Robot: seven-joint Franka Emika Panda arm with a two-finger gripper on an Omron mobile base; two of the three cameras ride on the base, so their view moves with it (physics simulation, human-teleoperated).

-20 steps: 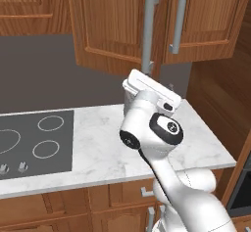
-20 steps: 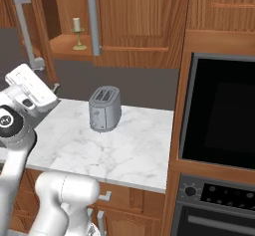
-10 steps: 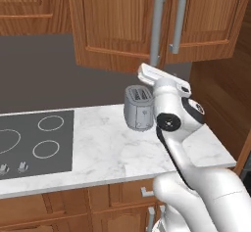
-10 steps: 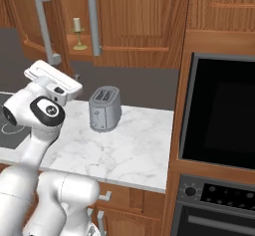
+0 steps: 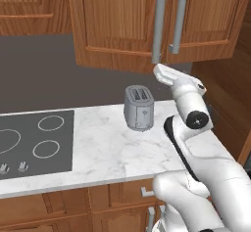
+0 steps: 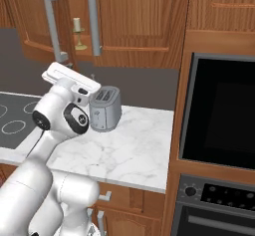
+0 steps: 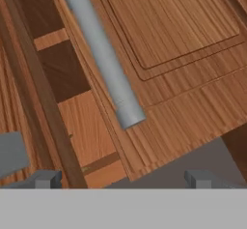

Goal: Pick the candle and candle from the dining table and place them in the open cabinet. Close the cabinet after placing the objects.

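Over the last second the ajar left door (image 6: pixel 30 21) of the open cabinet (image 6: pixel 139 26) has swung rightward, its long grey handle (image 6: pixel 52 26) closing in on the handle of the right door (image 6: pixel 93 21), while the arm has swept across under it. The gap is now narrow but not shut, so the closing step looks under way rather than finished.

In that gap, the cream candle (image 6: pixel 77 25) on its brass stick stands upright on the shelf inside. I cannot tell whether the second candle is in there too, since the doors cover the rest of the shelf.

The claw (image 7: pixel 124 177) is spread as wide as it goes and has hold of nothing. Its fingertips (image 7: pixel 48 178) point up at the lower end of the left door's handle, close beneath it. The candle sits above and to the right of the claw, behind the door edge. The toaster (image 6: pixel 104 109) stands on the worktop (image 6: pixel 139 150) further right
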